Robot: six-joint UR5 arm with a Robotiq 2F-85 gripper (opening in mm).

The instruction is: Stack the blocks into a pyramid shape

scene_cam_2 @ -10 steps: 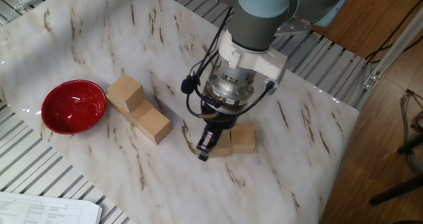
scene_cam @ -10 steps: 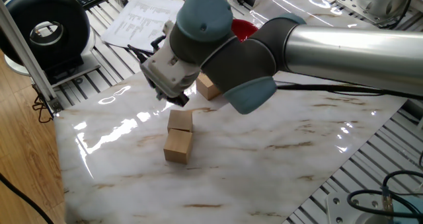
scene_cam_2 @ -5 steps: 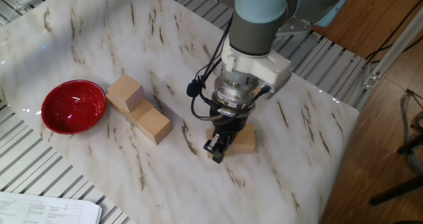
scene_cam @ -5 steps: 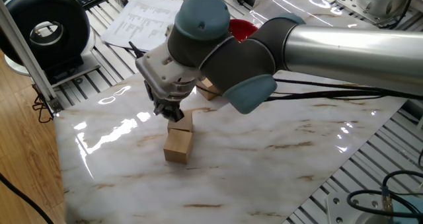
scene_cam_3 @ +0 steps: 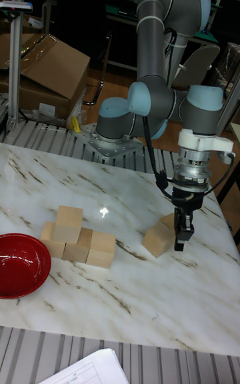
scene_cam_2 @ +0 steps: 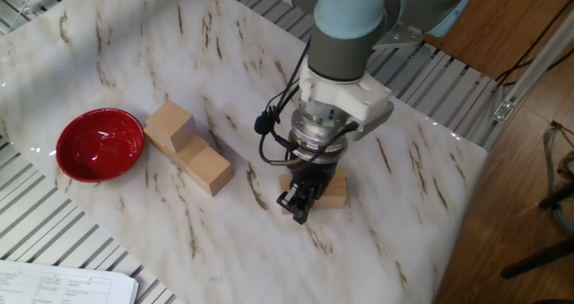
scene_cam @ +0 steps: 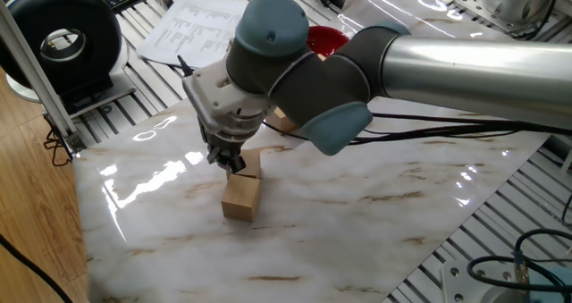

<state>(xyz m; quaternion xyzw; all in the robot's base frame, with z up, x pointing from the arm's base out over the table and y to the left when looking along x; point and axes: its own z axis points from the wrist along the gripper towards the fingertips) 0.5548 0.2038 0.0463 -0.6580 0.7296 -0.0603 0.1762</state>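
Marble-patterned tabletop (scene_cam_3: 120, 291) carries everything. Largest on it is the red bowl (scene_cam_3: 20, 265), and just beside that sits a started pile of wooden cubes (scene_cam_3: 73, 237), one riding on the row beneath. Well apart lie two loose cubes (scene_cam: 241, 185) touching each other. The gripper (scene_cam_2: 300, 199) is down at the farther one (scene_cam_2: 334, 189); its fingers are closed but not holding it. These cubes look light, rigid and fairly grippy; opposite flat faces, taken squarely near mid-height, seem the best hold.
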